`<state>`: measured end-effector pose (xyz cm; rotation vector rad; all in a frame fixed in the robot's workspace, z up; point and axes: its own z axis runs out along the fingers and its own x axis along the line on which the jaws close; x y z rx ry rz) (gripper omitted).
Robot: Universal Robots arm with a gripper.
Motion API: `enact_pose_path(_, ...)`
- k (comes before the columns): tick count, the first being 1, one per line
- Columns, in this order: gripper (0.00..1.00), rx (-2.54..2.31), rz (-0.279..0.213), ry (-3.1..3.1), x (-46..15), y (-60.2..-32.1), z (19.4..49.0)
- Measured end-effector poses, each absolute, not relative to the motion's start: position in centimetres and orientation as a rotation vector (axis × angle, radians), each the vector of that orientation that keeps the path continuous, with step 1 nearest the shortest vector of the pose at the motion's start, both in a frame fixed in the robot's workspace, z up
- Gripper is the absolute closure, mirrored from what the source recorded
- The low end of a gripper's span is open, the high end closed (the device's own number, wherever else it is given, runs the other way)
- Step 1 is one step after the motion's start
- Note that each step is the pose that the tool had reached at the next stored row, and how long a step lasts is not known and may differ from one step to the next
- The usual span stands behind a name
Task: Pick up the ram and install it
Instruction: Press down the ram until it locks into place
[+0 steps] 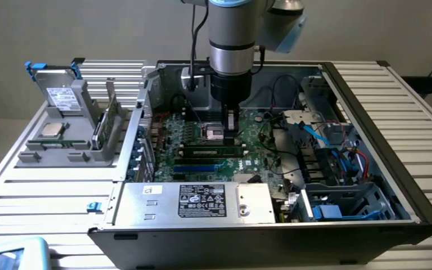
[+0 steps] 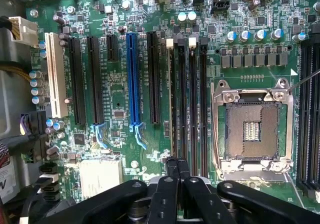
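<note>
Power supply box (image 1: pixel 193 202) takes up the near edge of the open PC case (image 1: pixel 396 169), with a drive cage (image 1: pixel 343 202) beside it on the exterior view's right, so there's basically no way in from the front. Just past that is the motherboard, and the ram (image 1: pixel 212 150) is standing on edge in the memory slots, lying crosswise, green with black chips along it.

Right behind and above the ram are the fingers (image 2: pixel 172 169), clenched tight together with nothing visibly between them. In the wrist view the tips sit over the row of memory slots, next to the empty CPU socket (image 2: pixel 252 126). Can't tell if they're actually touching the stick or just over it.

The arm (image 1: pixel 229 50) comes straight down from above, wrist vertical, roughly over the middle of the board. Open room is mostly upward. To the exterior view's right there's a tangle of cables (image 1: pixel 287 121) close by, and the blue expansion slot (image 2: pixel 132 79) and its black neighbours lie on the other side of the memory slots.

Further out, on the exterior view's left, a grey parts holder (image 1: pixel 58 154) sits on the slatted table (image 1: pixel 43 191), well clear of the arm
</note>
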<state>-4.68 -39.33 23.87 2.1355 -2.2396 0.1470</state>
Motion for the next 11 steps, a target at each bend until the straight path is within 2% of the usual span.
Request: enact_pose_path(11, 0.89, 2.151, 0.103, -2.265, -4.23, -40.09, 23.55)
